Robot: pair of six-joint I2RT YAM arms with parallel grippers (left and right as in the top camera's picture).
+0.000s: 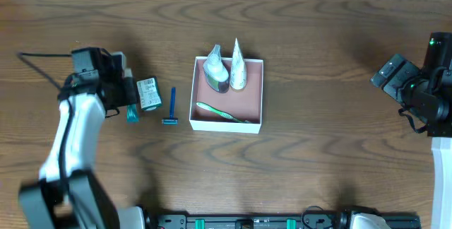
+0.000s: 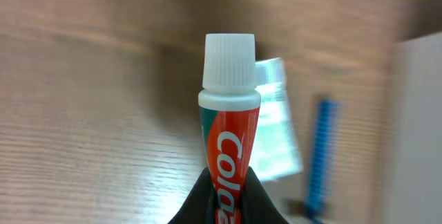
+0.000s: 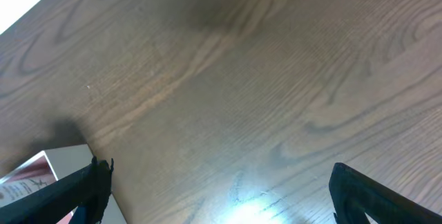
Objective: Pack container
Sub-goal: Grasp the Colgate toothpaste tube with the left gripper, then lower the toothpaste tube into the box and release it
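At the middle of the wooden table [image 1: 318, 151], slightly toward its far edge, the container [image 1: 260, 95] sits open-topped, its white walls framing a reddish-pink floor. Two white tubes [image 1: 238, 66] lean side by side against its far wall, and a green toothbrush [image 1: 222, 112] lies slantwise along its near wall. Between the container and the table's left edge, a blue razor [image 1: 171, 107] lies just beside the box, with a small white packet [image 1: 147, 92] next to it on the side toward the left edge. Closer still to the left edge, the left gripper [image 2: 228, 207] is clamped on a red toothpaste tube [image 2: 231, 148], which shows a white screw cap and a green band below it. Its wrist camera shows the tube standing cap-up between the black fingers [image 2: 190, 210], with the packet, the razor and the container's white wall blurred behind it. By the right edge, well apart from the box, the right gripper [image 3: 219, 170] hangs over bare wood with its jaws spread wide and nothing between them. A corner of the container shows at the lower left of its wrist view.
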